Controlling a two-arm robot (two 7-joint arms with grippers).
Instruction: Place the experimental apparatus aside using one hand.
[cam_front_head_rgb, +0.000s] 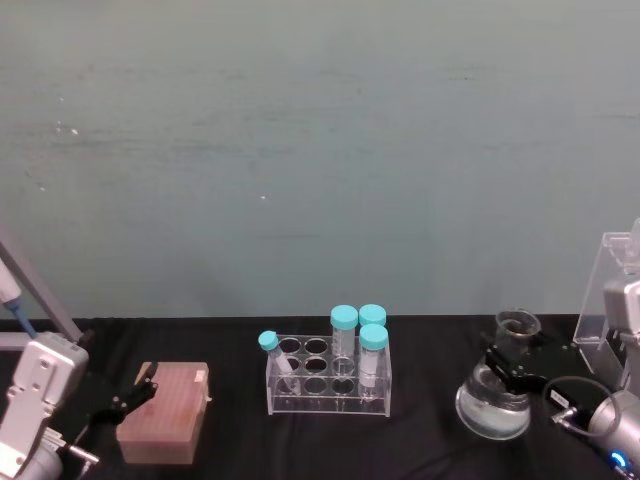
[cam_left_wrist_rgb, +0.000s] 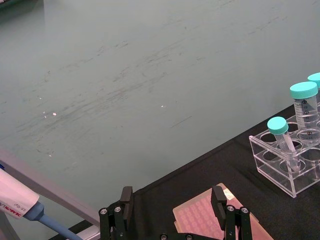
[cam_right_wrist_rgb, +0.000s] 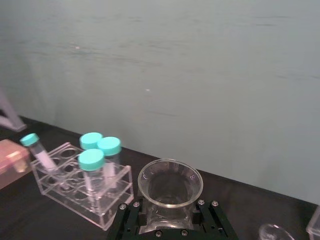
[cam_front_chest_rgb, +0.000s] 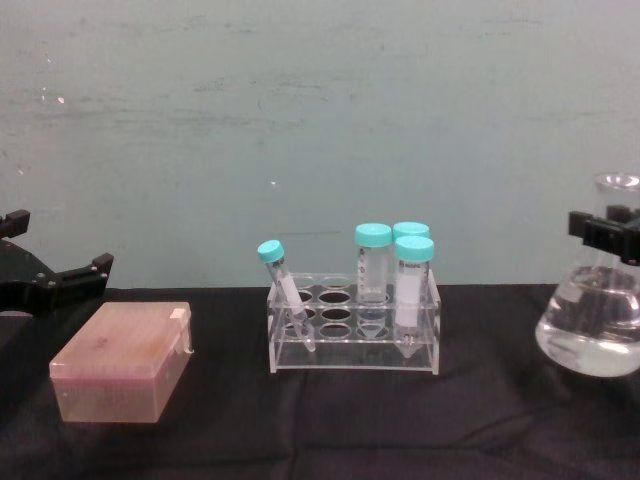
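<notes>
Gripping the large conical glass flask (cam_front_head_rgb: 493, 400) at its neck, the black right gripper (cam_front_head_rgb: 512, 368) stands right of the clear acrylic tube rack (cam_front_head_rgb: 328, 377).

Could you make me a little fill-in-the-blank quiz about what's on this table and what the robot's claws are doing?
1. The right gripper is closed around the neck of the conical glass ____.
2. The clear tube rack holds ____ tubes with teal caps.
3. The left gripper hovers open above the ____ box.
4. The smallest tube stands ____ in the rack, not upright.

Missing words: flask; four; pink; tilted
</notes>
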